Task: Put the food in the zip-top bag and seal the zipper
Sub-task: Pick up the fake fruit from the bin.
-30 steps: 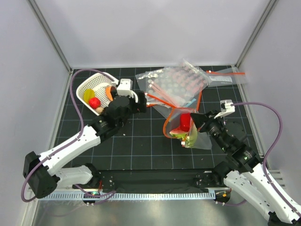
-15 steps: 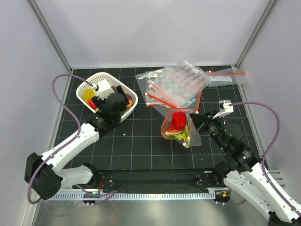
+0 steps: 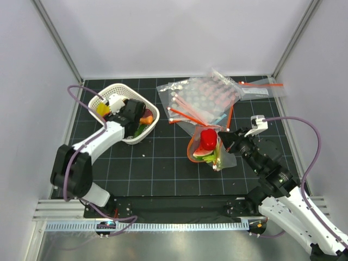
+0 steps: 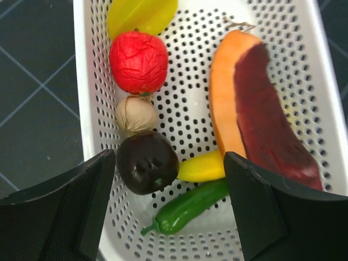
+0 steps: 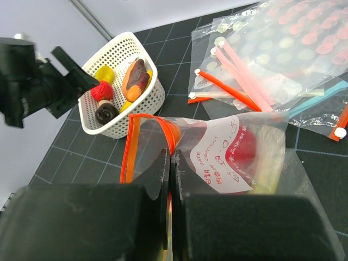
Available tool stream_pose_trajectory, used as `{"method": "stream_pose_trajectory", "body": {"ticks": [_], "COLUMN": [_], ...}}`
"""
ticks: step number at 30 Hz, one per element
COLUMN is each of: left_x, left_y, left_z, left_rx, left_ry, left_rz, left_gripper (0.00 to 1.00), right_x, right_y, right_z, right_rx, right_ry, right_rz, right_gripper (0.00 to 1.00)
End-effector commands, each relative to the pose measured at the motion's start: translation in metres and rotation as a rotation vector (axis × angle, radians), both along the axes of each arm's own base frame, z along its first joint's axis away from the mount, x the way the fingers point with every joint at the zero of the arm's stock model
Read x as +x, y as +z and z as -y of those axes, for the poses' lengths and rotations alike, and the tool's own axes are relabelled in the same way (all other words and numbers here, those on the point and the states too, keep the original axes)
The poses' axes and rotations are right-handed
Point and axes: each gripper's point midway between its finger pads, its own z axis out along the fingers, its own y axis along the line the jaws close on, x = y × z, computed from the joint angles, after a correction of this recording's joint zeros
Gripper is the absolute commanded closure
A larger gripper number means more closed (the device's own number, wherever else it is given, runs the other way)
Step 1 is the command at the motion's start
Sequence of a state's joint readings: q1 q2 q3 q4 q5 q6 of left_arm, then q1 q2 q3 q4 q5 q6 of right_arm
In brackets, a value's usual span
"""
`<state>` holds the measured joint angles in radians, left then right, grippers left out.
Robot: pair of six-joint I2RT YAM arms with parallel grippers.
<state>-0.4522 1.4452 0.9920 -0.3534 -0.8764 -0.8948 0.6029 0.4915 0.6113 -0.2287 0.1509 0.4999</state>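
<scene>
The clear crinkly zip-top bag (image 3: pixel 220 142) (image 5: pixel 255 163) stands on the black gridded mat (image 3: pixel 163 163), centre-right, just in front of a heap of spare clear bags (image 3: pixel 206 95). Its orange-red zipper strip (image 3: pixel 191 147) (image 5: pixel 130 147) gapes unsealed. Inside sit a small red fruit (image 3: pixel 207 138), a red watermelon wedge (image 3: pixel 202 156) and a green-and-white leafy stalk (image 3: pixel 217 157). The right gripper (image 3: pixel 227 136) (image 5: pixel 168 160) pinches the bag's mouth edge. The left gripper (image 3: pixel 133 111) (image 4: pixel 168 160) hangs spread wide over a white slotted basket (image 3: pixel 109 89) (image 4: pixel 81 109).

Clear crinkly glossy plastic zip-top bag (image 5: pixel 217 157), white perforated matt plastic basket (image 3: pixel 116 87), matt black table (image 3: pixel 163 168), glossy smooth toy pepper (image 4: pixel 187 206)
</scene>
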Motion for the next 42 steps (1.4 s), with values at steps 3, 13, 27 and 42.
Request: {"method": "stream_pose_trajectory", "body": {"ticks": [3, 13, 27, 42], "left_x": [0.015, 0.029, 0.028, 0.015], "left_y": [-0.016, -0.049, -0.082, -0.122], "left_z": [-0.006, -0.035, -0.025, -0.021], "left_rx": [-0.023, 0.007, -0.052, -0.135], "left_ry": [0.11, 0.182, 0.097, 0.119], "left_rz": [-0.116, -0.245, -0.308, -0.368], "left_gripper": [0.12, 0.14, 0.17, 0.31], "right_x": [0.004, 0.003, 0.004, 0.006], "right_y": [0.027, 0.029, 0.027, 0.026], "right_z": [-0.005, -0.002, -0.002, -0.003], "right_rx": [0.063, 0.065, 0.062, 0.058], "right_ry": [0.006, -0.004, -0.006, -0.007], "right_rz": [0.079, 0.09, 0.083, 0.077], "right_gripper": [0.99, 0.99, 0.99, 0.99]}}
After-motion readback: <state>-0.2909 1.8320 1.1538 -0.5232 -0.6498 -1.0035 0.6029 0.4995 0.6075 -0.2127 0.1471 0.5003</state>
